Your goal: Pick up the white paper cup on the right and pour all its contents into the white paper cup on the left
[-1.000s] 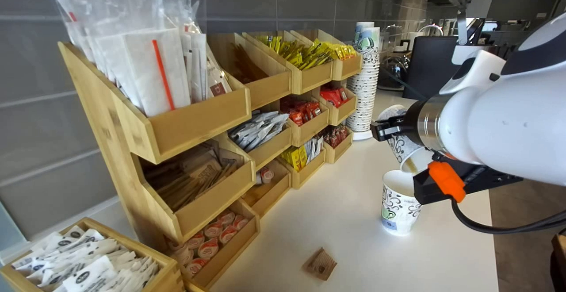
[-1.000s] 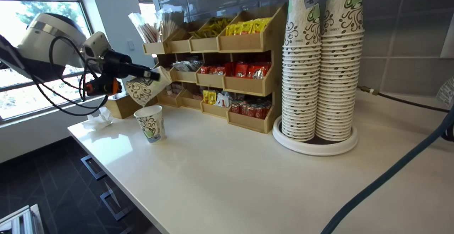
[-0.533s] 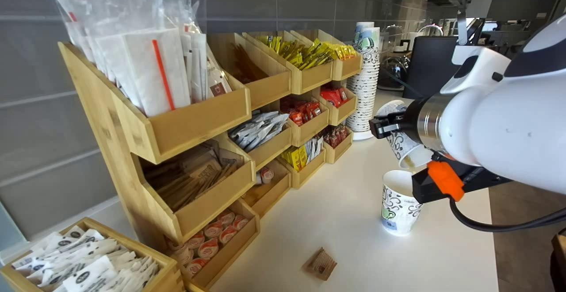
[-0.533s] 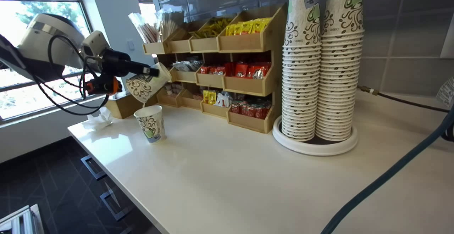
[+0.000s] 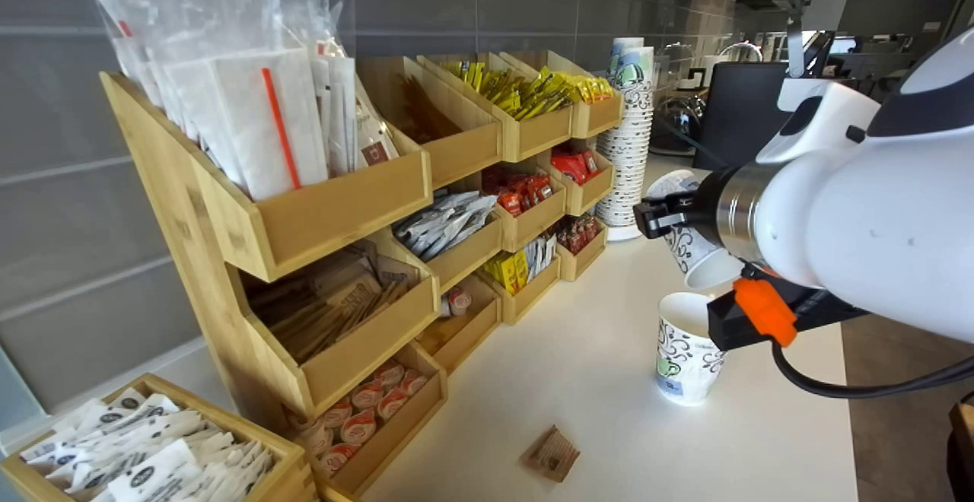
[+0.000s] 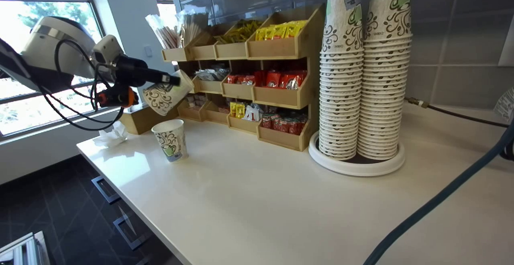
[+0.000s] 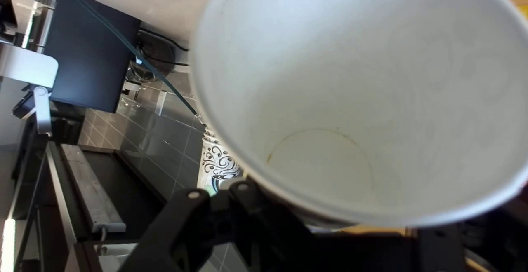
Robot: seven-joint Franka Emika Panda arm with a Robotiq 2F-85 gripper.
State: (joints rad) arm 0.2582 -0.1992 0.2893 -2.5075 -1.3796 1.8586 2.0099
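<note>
Slightly higher than a second ago, the held cup [image 6: 166,95] no longer trickles from its lip, while the standing cup [image 6: 172,142] stays put on the surface [image 6: 241,200]. Clamped round the held cup, the tool [image 6: 174,80] is parted only as far as that cup's width. In both exterior views the standing cup lies below the tool, and the held cup's long axis slants mouth-down, its lowest edge above the standing cup's mouth, near but not touching. Last drops should fall in from there. Only a faint brown ring [image 7: 317,129] shows inside, so pouring seems nearly done.
</note>
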